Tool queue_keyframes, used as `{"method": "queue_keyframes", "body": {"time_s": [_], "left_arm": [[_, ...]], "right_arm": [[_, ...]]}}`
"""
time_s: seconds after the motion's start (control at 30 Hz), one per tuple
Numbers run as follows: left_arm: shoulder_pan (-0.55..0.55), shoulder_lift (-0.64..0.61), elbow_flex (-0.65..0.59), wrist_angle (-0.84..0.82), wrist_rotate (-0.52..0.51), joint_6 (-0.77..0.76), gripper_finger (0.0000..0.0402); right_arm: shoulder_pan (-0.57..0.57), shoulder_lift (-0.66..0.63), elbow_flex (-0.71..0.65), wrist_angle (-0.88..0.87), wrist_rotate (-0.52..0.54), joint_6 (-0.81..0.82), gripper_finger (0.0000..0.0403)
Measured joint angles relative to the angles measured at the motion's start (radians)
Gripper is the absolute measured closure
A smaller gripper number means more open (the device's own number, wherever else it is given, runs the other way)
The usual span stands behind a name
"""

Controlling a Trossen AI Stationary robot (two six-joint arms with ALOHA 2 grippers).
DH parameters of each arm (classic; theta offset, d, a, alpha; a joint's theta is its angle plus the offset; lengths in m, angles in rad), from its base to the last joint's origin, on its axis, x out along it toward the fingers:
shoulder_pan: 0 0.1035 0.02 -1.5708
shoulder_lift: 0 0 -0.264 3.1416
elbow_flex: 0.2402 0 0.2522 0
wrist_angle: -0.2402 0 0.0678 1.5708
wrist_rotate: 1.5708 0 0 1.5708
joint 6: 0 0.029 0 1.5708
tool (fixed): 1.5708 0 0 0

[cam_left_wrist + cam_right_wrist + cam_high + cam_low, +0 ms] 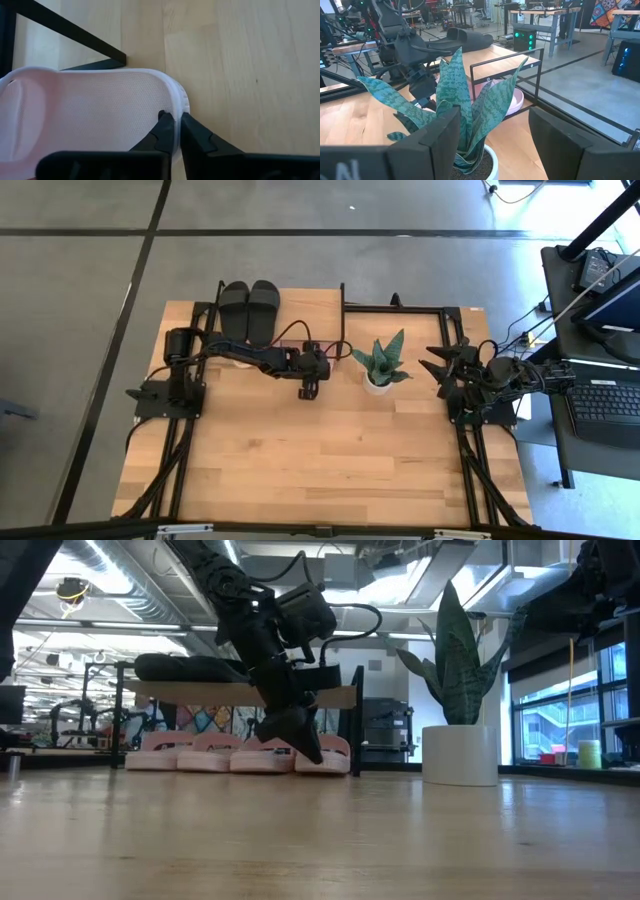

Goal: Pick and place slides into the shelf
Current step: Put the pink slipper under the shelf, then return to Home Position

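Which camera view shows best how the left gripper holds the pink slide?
The left wrist view: the left gripper pinches the pink slide at its rim. The low view shows the gripper hiding that slide; the high view shows only the gripper from above.

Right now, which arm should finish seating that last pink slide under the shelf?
Left. The left gripper is pinched on the pink slide at the shelf. The right gripper sits open beyond the plant, away from the slides.
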Motion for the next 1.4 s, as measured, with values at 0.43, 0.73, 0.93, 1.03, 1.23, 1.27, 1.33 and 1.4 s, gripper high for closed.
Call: {"method": "queue_keyframes", "body": {"time_s": [0.43,0.73,0.93,1.03,1.23,1.27,1.33,1.4], "left_arm": [[-0.016,0.000,0.000,0.001,-0.026,-0.028,0.0334],[-0.022,0.000,0.000,0.004,-0.031,-0.059,0.0274],[-0.060,-0.002,0.002,0.009,-0.064,-0.049,0.0268],[-0.090,-0.002,0.002,0.010,-0.172,-0.046,0.0267],[-0.156,-0.040,0.002,0.006,-0.299,-0.052,0.0267],[-0.168,-0.049,0.002,0.010,-0.296,-0.058,0.0267],[-0.188,-0.065,0.002,0.011,-0.278,-0.089,0.0267],[-0.204,-0.069,0.002,0.015,-0.223,-0.156,0.0267]], "right_arm": [[0.000,0.000,0.000,0.000,0.000,0.000,0.0169],[0.000,0.000,0.000,0.000,0.000,0.000,0.0169],[0.000,0.000,0.000,0.000,0.000,0.000,0.0169],[0.000,0.000,0.000,0.000,0.000,0.000,0.0169],[0.000,0.000,0.000,0.000,0.000,0.000,0.0169],[0.000,0.000,0.000,0.000,0.000,0.000,0.0169],[0.000,0.000,0.000,0.000,0.000,0.000,0.0169],[0.000,0.000,0.000,0.000,0.000,0.000,0.0169]]}}
